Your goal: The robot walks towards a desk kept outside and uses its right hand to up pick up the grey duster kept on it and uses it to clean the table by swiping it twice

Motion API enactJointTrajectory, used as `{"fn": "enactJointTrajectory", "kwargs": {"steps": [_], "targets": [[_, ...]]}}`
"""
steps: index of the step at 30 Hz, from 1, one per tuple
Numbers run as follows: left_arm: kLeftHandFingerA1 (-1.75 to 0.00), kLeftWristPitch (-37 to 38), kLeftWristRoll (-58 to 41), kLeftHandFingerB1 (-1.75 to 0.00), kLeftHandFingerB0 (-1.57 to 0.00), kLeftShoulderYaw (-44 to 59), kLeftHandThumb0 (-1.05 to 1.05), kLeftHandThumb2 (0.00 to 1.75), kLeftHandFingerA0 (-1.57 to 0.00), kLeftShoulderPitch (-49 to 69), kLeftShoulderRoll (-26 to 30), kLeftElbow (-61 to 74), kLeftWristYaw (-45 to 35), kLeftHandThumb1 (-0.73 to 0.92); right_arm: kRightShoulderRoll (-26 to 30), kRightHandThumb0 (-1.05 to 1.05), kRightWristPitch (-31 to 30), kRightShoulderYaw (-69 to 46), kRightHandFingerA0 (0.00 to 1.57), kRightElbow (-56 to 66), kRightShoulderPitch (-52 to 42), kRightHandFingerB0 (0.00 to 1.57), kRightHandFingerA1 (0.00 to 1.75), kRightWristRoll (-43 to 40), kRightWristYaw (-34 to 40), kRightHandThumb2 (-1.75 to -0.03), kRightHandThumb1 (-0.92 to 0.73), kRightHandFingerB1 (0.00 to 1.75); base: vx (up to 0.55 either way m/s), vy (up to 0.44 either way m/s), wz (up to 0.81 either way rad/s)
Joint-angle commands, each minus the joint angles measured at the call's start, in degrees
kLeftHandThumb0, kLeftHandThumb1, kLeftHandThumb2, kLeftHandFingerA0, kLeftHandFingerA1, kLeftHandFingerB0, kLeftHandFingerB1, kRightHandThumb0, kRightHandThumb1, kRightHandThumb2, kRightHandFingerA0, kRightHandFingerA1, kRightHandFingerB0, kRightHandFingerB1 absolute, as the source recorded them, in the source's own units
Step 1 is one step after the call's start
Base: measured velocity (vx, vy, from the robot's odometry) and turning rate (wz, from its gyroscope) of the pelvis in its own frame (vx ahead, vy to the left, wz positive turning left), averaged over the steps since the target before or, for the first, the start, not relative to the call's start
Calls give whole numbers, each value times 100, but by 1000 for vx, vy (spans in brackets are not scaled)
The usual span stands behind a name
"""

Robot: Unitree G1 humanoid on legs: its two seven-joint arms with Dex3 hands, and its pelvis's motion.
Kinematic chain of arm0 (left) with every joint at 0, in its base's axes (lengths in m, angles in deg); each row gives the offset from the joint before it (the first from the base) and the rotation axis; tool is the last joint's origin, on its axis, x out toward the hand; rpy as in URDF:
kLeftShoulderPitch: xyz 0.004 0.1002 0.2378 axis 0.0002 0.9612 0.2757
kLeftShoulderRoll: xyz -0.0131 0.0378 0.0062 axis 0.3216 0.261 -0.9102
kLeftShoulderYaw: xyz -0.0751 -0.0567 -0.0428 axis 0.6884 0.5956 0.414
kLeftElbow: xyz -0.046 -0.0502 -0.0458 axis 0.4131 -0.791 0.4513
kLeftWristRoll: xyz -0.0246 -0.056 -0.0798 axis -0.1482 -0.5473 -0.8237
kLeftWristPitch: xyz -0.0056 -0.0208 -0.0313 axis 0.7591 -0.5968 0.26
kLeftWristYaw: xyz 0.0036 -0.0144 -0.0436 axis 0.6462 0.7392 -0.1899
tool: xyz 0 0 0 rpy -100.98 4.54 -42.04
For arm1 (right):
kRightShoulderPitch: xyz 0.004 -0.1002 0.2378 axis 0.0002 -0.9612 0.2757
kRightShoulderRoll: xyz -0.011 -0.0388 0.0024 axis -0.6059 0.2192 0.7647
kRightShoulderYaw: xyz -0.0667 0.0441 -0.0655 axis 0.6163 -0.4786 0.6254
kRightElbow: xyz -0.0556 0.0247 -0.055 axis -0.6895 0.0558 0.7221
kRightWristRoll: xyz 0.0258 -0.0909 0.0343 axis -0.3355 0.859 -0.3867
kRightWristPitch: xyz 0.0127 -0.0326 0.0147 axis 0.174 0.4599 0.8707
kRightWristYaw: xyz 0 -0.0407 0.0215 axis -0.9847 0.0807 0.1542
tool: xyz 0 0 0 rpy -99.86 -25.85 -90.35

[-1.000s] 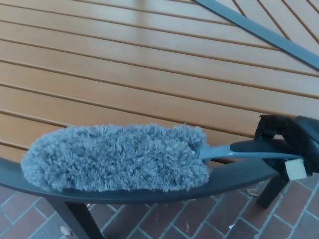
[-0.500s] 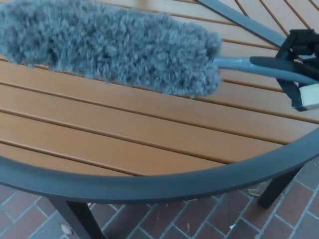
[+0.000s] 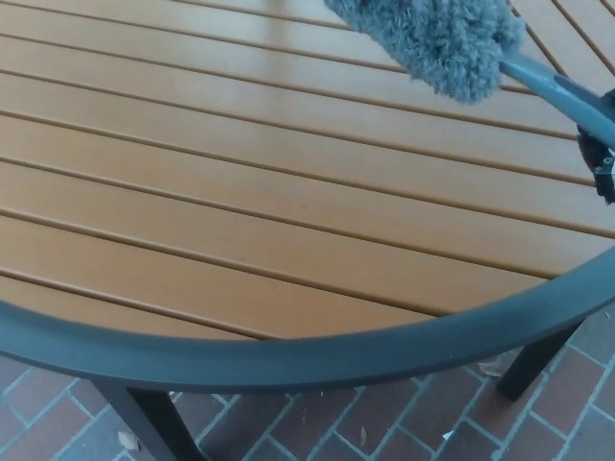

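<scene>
The grey fluffy duster lies across the top right of the head view, its head partly cut off by the picture's top edge. Its grey handle runs down to the right into my right hand, which shows only as a black sliver at the right edge and is shut on the handle. The duster head sits over the far slats of the wooden table. My left hand does not show.
The table has orange-brown slats and a dark grey curved rim along its near edge. Dark table legs stand on a red brick floor below.
The duster has swept away from the near rim toward the far right of the table, rising out of the picture's top. My right hand has moved right, nearly out of view.
</scene>
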Motion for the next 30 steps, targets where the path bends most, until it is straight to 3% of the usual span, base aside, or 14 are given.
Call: {"fn": "enactJointTrajectory", "kwargs": {"steps": [1,5,8,9,14,15,16,17,21,22,26,27,28,30], "targets": [[-45,261,-8,-39,-18,43,-73,78,-26,-32,8,12,3,41,99,-29,333,428,93,-454,-180,71,175,407,683,-96,-64,144,0,0,0],[-45,256,-15,-39,-18,51,-74,78,-26,-64,11,21,-35,41,171,-28,549,590,91,-562,-257,71,175,385,797,-96,-66,143,0,0,0],[-44,272,-1,-39,-17,45,-77,79,-25,-82,38,24,-53,41,346,-31,1095,1171,91,-721,-510,73,175,696,835,-89,-74,153,0,0,0],[-45,292,17,-39,-15,33,-74,79,-28,-75,46,30,-30,42,351,-32,1160,1261,89,-697,-557,71,172,730,850,-77,-83,144,0,0,0],[-45,340,106,-40,-19,-38,-72,78,-27,-66,69,54,89,42,490,-34,1424,1935,85,-516,-884,72,165,1103,1007,-73,-82,126,0,0,0],[-45,341,101,-40,-18,-40,-73,79,-27,-66,69,55,85,42,511,-33,1459,1987,85,-541,-886,71,163,1100,1043,-74,-81,111,0,0,0],[-45,343,97,-40,-18,-40,-73,79,-27,-67,69,57,80,42,522,-33,1486,2010,85,-562,-884,71,163,1098,1064,-74,-81,111,0,0,0],[-45,330,85,-40,-19,-34,-72,78,-27,-74,72,53,80,42,526,-31,1534,2076,90,-604,-903,71,169,1120,1086,-72,-80,129,0,0,0],[-45,307,13,-39,-18,4,-74,79,-28,-75,73,70,-2,41,588,-34,1768,2329,91,-708,-1051,80,162,1225,1160,-75,-78,126,0,0,0],[-45,302,28,-39,-19,-10,-74,79,-29,-87,75,71,10,41,619,-30,1829,2415,90,-697,-1191,73,164,1256,1173,-82,-75,91,0,0,0],[-45,265,-21,-39,-19,28,-73,78,-29,-104,62,68,-30,41,711,-28,2052,2583,91,-658,-1476,76,163,1346,1246,-85,-71,100,0,0,0],[-46,285,1,-40,-19,16,-74,78,-30,-104,68,77,9,41,766,-31,2060,2721,90,-569,-1612,75,158,1443,1197,-80,-74,84,0,0,0],[-45,280,15,-39,-19,7,-74,79,-29,-111,75,75,25,41,806,-31,2110,2792,88,-453,-1767,72,168,1477,1162,-78,-75,132,0,0,0],[-45,260,18,-39,-19,4,-74,79,-29,-120,79,67,21,41,834,-31,2178,2817,88,-349,-1897,72,168,1470,1153,-78,-75,132,0,0,0]]}}
